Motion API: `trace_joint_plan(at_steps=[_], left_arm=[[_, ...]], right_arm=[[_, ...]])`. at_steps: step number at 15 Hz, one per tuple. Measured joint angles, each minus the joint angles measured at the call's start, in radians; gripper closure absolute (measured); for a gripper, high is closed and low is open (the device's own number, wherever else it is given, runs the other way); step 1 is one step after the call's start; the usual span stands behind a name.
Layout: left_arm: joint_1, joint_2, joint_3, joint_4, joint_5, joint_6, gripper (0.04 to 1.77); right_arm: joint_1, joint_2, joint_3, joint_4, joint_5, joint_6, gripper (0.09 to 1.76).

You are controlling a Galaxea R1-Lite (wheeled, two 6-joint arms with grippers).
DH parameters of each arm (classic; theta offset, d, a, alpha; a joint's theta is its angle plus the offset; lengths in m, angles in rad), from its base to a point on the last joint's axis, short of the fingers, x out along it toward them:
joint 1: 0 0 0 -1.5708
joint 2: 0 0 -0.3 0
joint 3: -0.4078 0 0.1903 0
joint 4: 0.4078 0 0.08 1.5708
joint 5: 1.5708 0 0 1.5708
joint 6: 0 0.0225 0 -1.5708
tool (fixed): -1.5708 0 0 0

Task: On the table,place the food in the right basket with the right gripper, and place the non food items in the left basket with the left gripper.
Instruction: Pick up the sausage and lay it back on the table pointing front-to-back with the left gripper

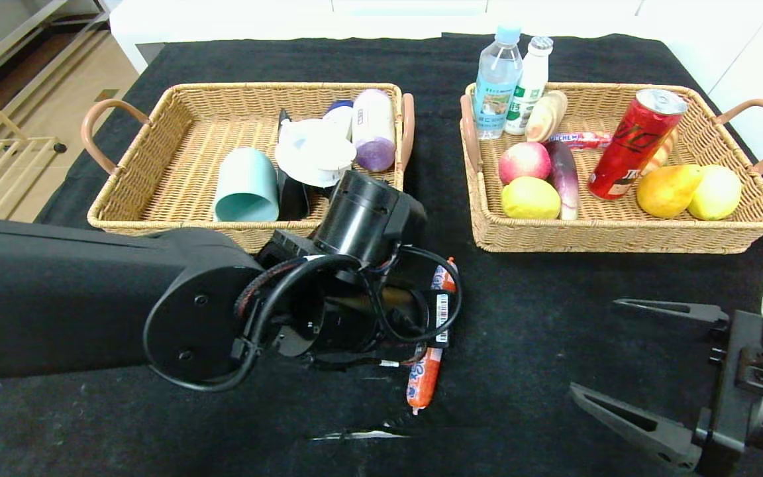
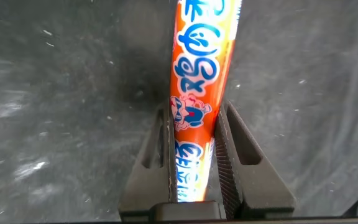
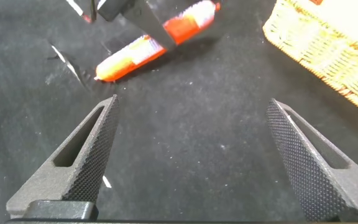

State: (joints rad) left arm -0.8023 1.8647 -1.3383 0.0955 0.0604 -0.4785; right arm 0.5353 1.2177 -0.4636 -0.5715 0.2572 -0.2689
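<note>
Clamping your left gripper [image 2: 194,163] on the glossy orange tube-shaped sausage [image 2: 202,81] printed with blue script, you leave your right gripper [image 3: 191,155] spread wide.

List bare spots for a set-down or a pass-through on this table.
Free: black cloth between the right wicker basket and the open right gripper; the strip between both baskets. Crowded: front centre, where the left gripper clamps the orange wrapped sausage; the left wicker basket has bare floor on its left.

Black-clothed table [image 1: 540,318]: baskets [image 1: 176,165], sausage [image 1: 424,377].
</note>
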Motion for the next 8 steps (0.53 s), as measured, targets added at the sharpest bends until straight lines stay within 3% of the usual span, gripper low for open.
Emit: trace_joint_plan(at_steps=[8], left_arm=[[0.0, 0.024, -0.006, 0.005, 0.014, 0.0, 1.36]], right_arm=[[0.008, 0.011, 0.003, 0.0, 0.0, 0.0, 0.14]])
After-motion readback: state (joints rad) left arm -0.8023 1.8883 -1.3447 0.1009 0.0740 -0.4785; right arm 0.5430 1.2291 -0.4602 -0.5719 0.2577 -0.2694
